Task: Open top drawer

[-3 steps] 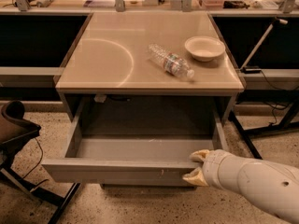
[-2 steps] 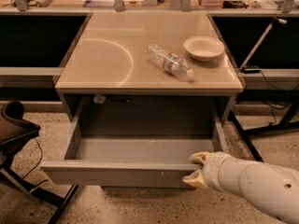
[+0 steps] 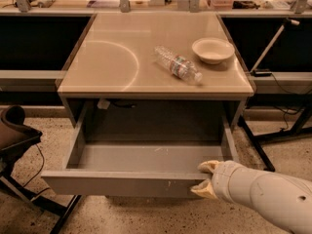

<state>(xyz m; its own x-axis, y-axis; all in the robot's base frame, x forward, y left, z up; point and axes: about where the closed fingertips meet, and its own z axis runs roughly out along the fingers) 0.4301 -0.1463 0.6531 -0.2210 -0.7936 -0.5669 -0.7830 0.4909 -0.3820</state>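
Note:
The top drawer (image 3: 122, 182) is pulled far out from under the beige table, and its grey box interior is empty. Its front panel faces towards me. My gripper (image 3: 205, 178) is at the right end of the drawer's front edge, at the lower right of the camera view. One cream fingertip (image 3: 209, 166) lies on the inner side of the front panel and the other on the outer side, so the gripper closes on the front edge. The white arm runs off to the lower right.
On the beige table top (image 3: 107, 62) lie a clear plastic bottle (image 3: 178, 66) on its side and a cream bowl (image 3: 213, 49). A dark chair (image 3: 14, 133) stands at the left. Black table legs and cables stand at the right. A cluttered counter runs along the back.
The drawer and gripper have barely moved; the gripper stays on the drawer's front edge at the right.

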